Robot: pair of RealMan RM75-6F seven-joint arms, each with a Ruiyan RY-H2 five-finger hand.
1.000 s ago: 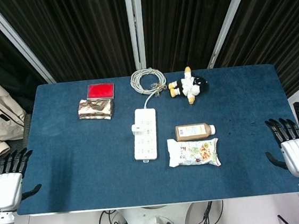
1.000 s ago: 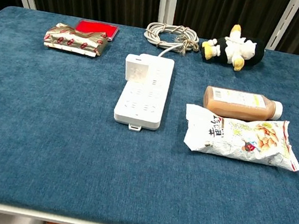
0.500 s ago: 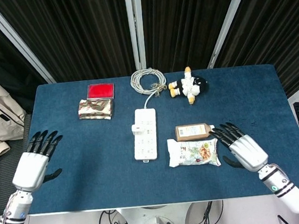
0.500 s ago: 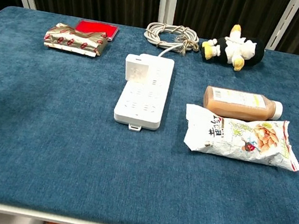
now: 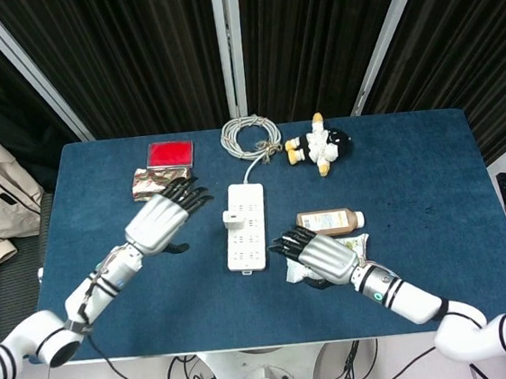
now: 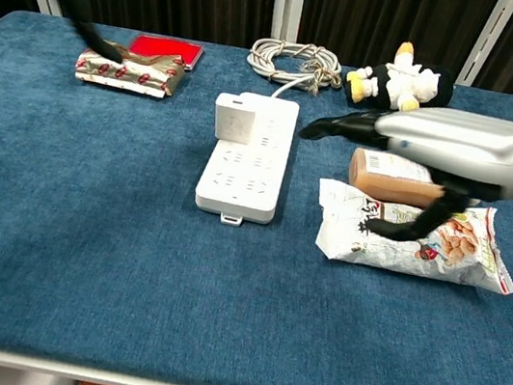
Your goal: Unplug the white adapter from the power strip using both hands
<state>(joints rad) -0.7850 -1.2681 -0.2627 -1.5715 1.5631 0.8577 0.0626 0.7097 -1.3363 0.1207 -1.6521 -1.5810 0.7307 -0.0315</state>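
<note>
A: Fingers (image 5: 190, 194) apart on the left hand (image 5: 159, 223); right hand (image 5: 320, 255) spread too; both hold nothing.
B: Adapter (image 5: 229, 217) sits plugged in the strip (image 5: 246, 226), mid-worktop (image 5: 137, 292), between the hands.

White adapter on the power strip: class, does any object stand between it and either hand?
No. The white adapter sits on the left side of the power strip. The left hand has bare table between it and the adapter. The right hand hovers over the snack bag, with only the strip between.
</note>
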